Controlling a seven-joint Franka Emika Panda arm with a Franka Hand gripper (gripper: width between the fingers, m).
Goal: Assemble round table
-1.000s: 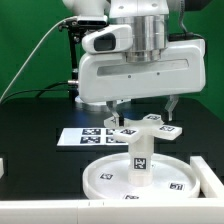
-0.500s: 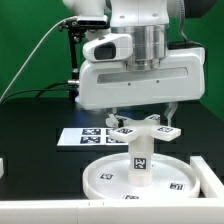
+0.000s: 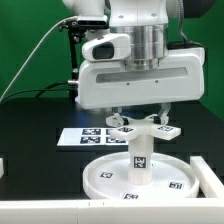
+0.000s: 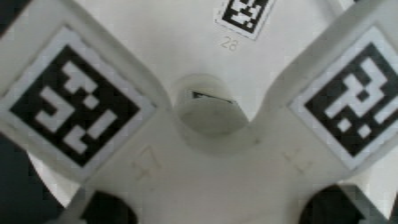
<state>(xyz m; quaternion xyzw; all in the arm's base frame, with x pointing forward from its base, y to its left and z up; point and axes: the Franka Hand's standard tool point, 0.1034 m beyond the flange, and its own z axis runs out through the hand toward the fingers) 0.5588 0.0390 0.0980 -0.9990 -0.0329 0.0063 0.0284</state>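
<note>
Green backdrop behind, black desk (image 3: 30,120) below. On desk: large rimmed disc (image 3: 110,178), thick leg (image 3: 140,157) upright at disc centre, cross-shaped foot (image 3: 143,127) on top of leg, arms spread level. Directly above foot: gripper (image 3: 140,109), fingers straddling foot hub. Jaws partly closed; whether gripping foot, could not tell. Marker board (image 3: 85,136) behind disc.

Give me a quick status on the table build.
Tool astride cross-shaped foot, grip unconfirmed. Foot atop leg, upright on round disc. Nothing in the way.
</note>
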